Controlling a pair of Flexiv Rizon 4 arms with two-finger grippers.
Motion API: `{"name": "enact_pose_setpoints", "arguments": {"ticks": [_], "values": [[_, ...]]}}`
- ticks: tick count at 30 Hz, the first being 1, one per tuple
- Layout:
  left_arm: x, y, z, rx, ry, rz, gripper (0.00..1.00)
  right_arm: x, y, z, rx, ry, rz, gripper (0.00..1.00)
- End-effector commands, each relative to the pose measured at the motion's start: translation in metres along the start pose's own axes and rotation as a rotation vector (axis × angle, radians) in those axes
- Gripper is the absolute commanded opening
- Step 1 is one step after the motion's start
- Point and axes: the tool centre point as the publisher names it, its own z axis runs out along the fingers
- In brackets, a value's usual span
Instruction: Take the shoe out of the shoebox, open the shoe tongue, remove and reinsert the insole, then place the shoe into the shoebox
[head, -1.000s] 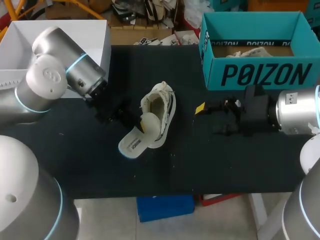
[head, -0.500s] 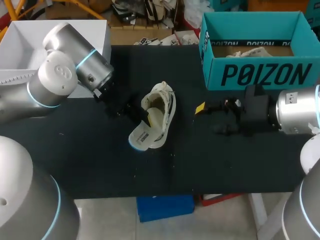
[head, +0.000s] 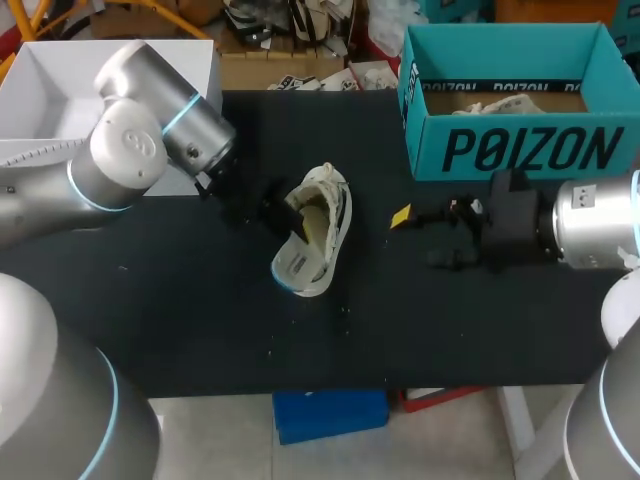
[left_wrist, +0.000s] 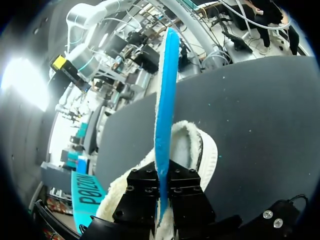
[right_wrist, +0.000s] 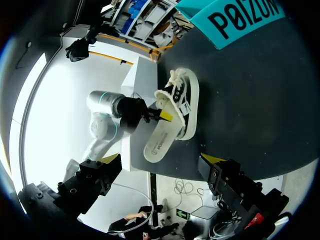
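One white fabric shoe lies mid-frame on the black table; left gripper clamps its blue-backed white insole, seemingly half inside; right gripper gapes empty, centre-right.

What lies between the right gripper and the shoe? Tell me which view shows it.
Only bare table lies between the right gripper and the shoe; the head view shows it.

Two shoes; one insole; one shoebox (teal).
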Motion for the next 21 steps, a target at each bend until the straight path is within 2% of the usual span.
{"name": "enact_pose_setpoints", "arguments": {"ticks": [1, 13, 14, 15, 16, 17, 21], "values": [[-0.003, 0.009, 0.005, -0.012, 0.019, 0.002, 0.00, 0.001, 0.000, 0.000, 0.000, -0.003, 0.000, 1.00], [-0.007, 0.023, 0.002, -0.066, 0.033, -0.039, 0.00, 0.001, 0.000, 0.000, 0.000, -0.003, 0.000, 1.00], [-0.007, 0.023, 0.002, -0.065, 0.035, -0.039, 0.03, 0.001, 0.000, 0.000, 0.000, -0.003, 0.000, 1.00], [-0.007, 0.023, 0.002, -0.064, 0.036, -0.039, 0.20, 0.001, 0.000, 0.000, 0.000, -0.003, 0.000, 1.00], [-0.006, 0.021, 0.001, -0.064, 0.038, -0.039, 0.27, 0.001, 0.000, 0.000, 0.000, -0.003, 0.000, 1.00], [-0.006, 0.020, 0.001, -0.063, 0.038, -0.039, 0.31, 0.001, 0.000, 0.000, 0.000, -0.003, 0.000, 1.00], [-0.003, 0.012, -0.004, -0.056, 0.040, -0.036, 0.57, 0.001, 0.000, 0.000, 0.000, -0.003, 0.000, 1.00]]}}
